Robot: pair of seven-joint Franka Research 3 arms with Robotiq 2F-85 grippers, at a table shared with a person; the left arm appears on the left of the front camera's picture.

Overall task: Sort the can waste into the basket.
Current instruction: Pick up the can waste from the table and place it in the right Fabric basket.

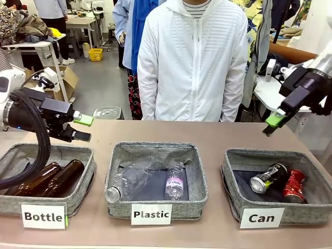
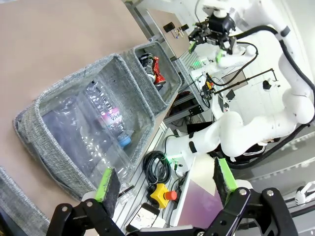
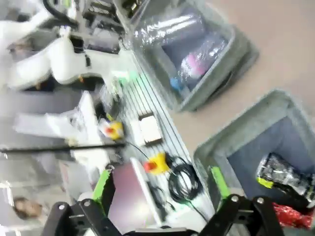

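Inside Can basket (image 1: 306, 157): red can (image 1: 294, 186), black can (image 1: 268, 178) | both pincers (image 1: 272, 123) (image 1: 83, 127) agape, empty

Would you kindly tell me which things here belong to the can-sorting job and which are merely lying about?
Belonging to the job:
- red can, lying in the Can basket
- black can, beside it
- Can basket

Lying about:
- Plastic basket with clear plastic bottles
- Bottle basket with brown glass bottles

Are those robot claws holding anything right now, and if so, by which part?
Nothing is held. The left gripper and the right gripper both hang open and empty above the table, and both cans, black and red, lie in the Can basket.
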